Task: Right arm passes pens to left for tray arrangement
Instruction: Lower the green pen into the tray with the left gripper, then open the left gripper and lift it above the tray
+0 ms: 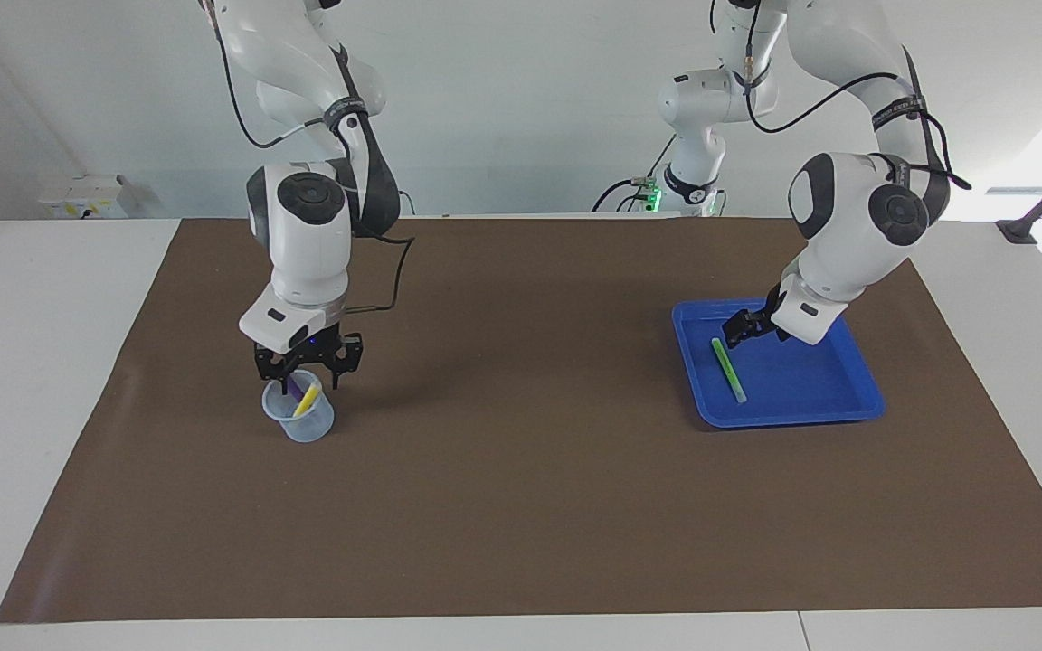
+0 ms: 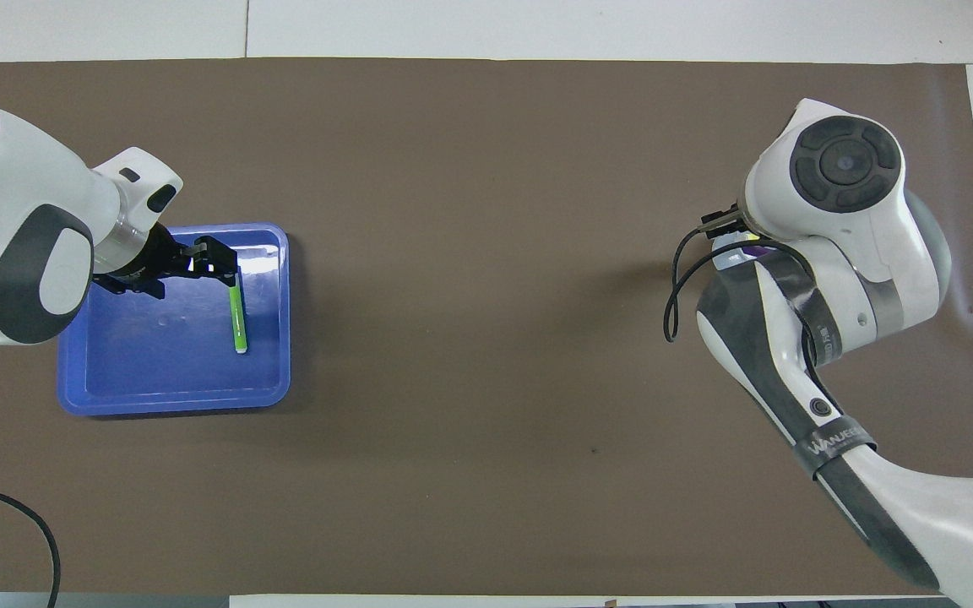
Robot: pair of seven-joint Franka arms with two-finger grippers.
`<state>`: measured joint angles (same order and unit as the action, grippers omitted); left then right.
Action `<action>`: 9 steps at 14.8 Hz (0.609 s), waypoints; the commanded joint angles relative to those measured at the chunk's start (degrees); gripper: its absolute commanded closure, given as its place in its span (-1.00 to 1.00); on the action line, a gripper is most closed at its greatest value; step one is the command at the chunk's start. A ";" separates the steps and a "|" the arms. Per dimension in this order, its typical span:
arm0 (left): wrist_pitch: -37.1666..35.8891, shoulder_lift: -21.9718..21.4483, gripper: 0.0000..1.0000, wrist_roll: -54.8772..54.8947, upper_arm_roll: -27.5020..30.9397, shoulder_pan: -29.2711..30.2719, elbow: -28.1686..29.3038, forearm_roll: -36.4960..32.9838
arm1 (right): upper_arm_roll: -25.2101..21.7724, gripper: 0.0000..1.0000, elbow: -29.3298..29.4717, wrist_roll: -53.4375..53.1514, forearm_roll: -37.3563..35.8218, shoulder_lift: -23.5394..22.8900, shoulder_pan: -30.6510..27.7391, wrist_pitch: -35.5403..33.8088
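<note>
A green pen (image 1: 727,369) (image 2: 237,314) lies flat in the blue tray (image 1: 847,411) (image 2: 174,401), at the tray's side toward the table's middle. My left gripper (image 1: 736,333) (image 2: 218,257) hangs open above the pen's end farther from the robots, holding nothing. At the right arm's end of the table, a yellow pen (image 1: 307,398) and a purple pen (image 1: 290,387) lean inside a translucent cup (image 1: 301,423). My right gripper (image 1: 308,363) hovers open just above the cup's mouth, with nothing between its fingers. In the overhead view the right arm partly hides the cup and the gripper.
A brown mat (image 1: 521,506) covers the table, with white table surface showing past its edges. A black cable (image 2: 681,279) loops off the right arm's wrist.
</note>
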<state>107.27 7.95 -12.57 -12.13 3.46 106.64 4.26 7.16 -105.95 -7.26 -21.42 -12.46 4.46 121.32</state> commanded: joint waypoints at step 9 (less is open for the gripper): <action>-5.84 -12.26 -1.00 -2.20 -0.09 0.15 0.59 2.77 | 0.22 -0.03 -6.81 -3.02 -4.24 2.18 -0.16 4.62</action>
<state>103.08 -2.99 -14.22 -12.17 3.45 106.37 6.41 7.15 -110.32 -8.89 -24.03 -11.74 4.56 123.59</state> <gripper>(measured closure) 0.000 0.463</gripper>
